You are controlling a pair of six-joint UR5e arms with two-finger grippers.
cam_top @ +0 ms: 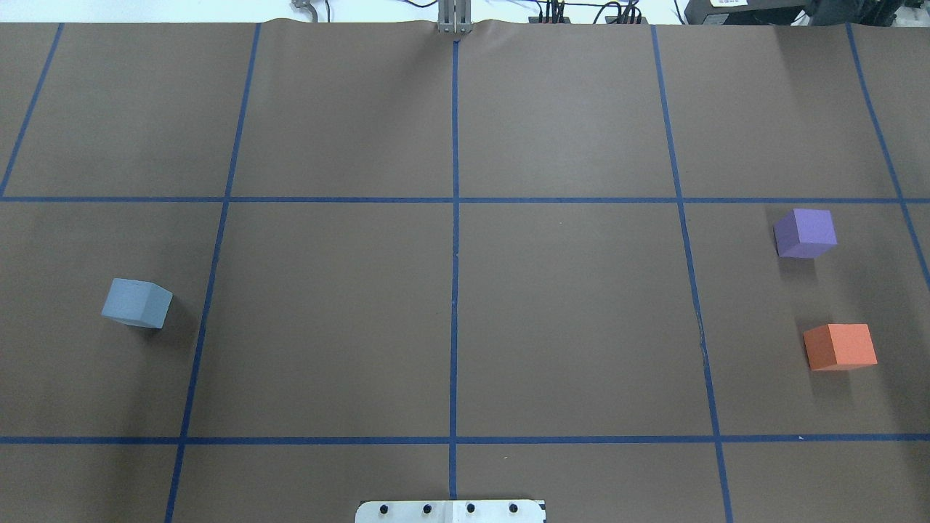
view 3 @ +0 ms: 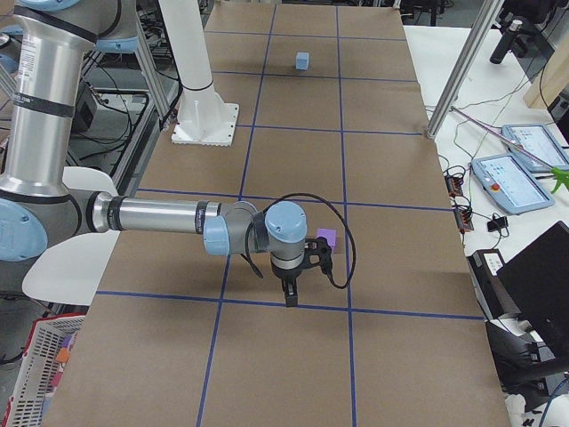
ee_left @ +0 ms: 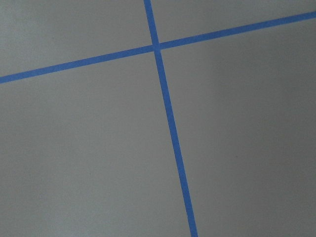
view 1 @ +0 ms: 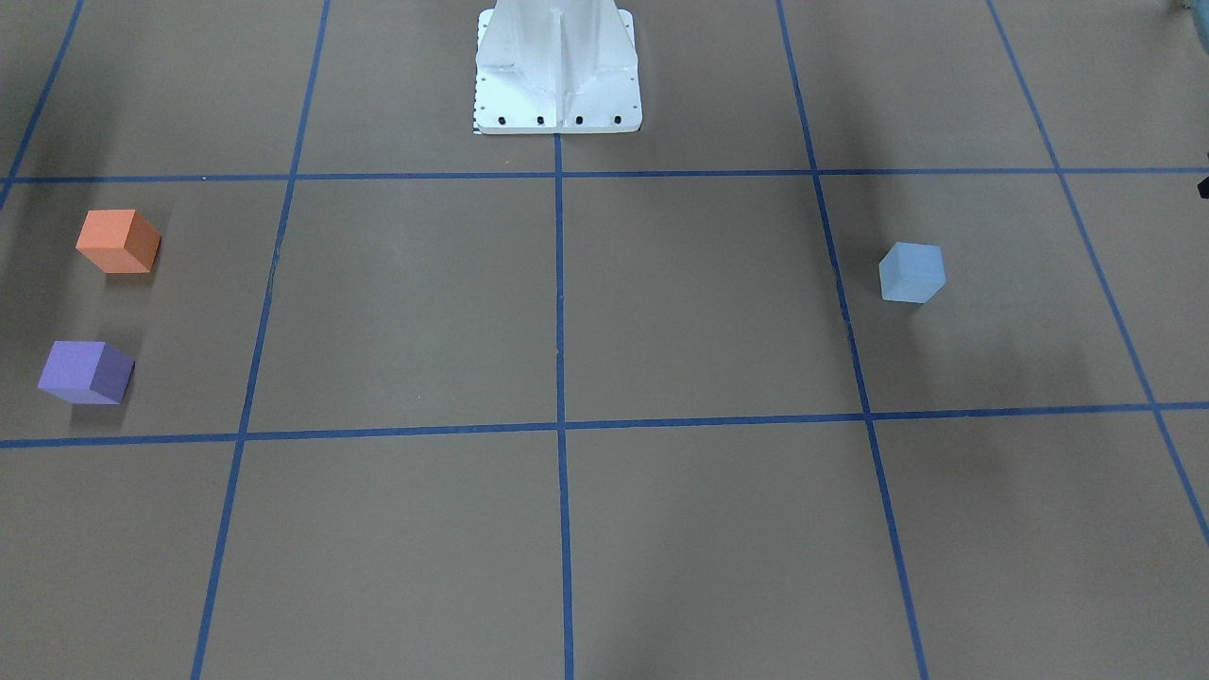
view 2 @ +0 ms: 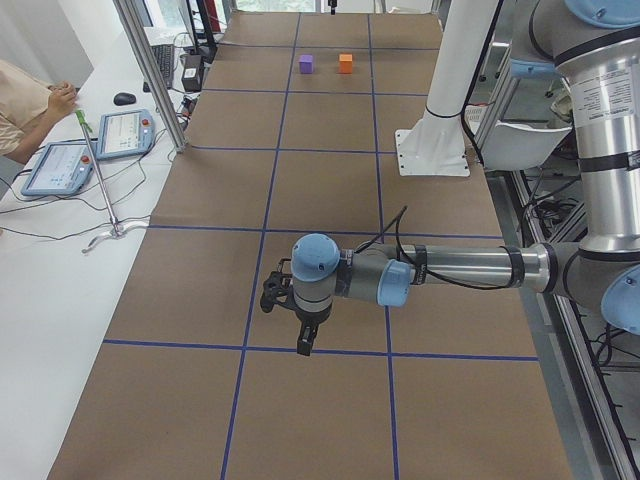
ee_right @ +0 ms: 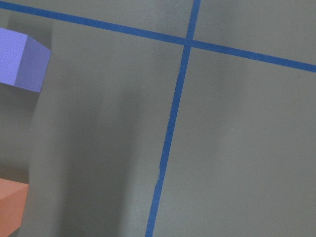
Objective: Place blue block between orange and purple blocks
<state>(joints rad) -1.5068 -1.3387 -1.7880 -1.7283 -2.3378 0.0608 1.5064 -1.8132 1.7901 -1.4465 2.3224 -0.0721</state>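
Brown table — blue tape lines gridding it.

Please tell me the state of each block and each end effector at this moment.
blue block: free on the table, robot's left side.
orange block: on the table, right side, nearer the robot.
purple block: on the table, beyond the orange block, with a gap between them.
left end effector: above the table; open.
right end effector: above the table; open.

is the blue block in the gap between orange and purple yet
Out. The blue block sits far left; the orange block and purple block sit far right.
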